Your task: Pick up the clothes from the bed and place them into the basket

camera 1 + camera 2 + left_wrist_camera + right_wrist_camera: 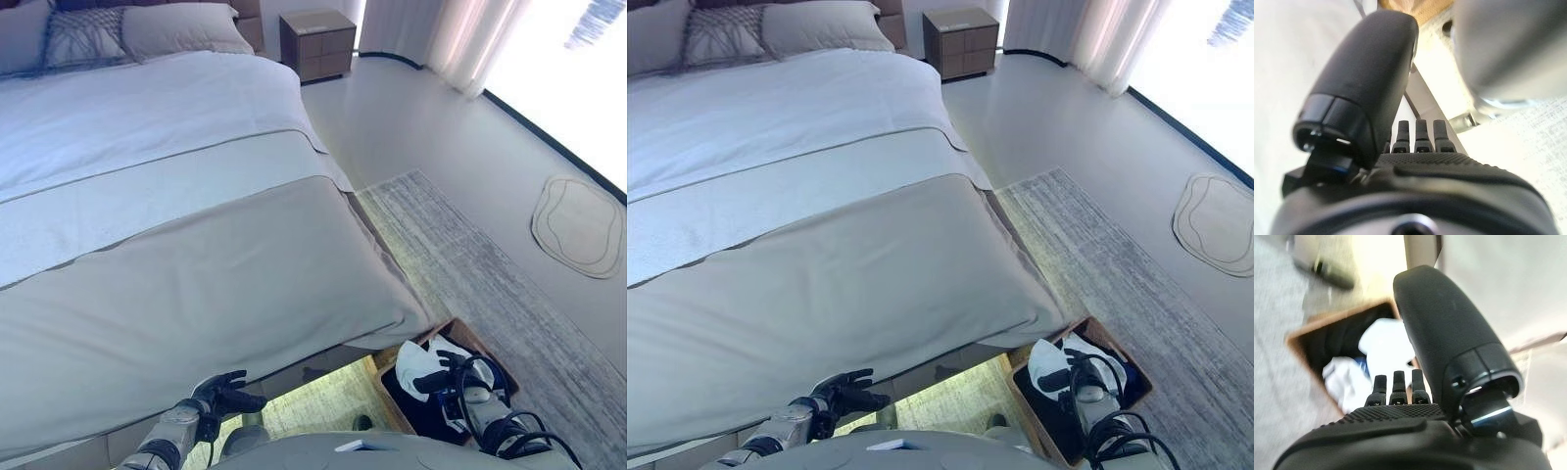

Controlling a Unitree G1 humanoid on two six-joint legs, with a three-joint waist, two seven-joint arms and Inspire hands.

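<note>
A brown basket [470, 339] stands on the floor by the bed's foot corner, holding white clothes [419, 360] and dark ones. It also shows in the right wrist view [1300, 335], with the white clothes [1383, 340] inside. My right hand [453, 372] hovers just over the basket, fingers straight and empty; it also shows in its own wrist view [1396, 421]. My left hand [220, 394] hangs low beside the foot edge of the bed [196, 264], fingers relaxed and empty, as the left wrist view [1440, 171] also shows. The bed's grey and white covers lie smooth.
Pillows [83, 37] lie at the head of the bed. A brown nightstand [317, 43] stands beside it, with pale curtains [431, 34] behind. A grey rug [490, 284] runs along the bed's right side, and a small pale mat [580, 225] lies further right.
</note>
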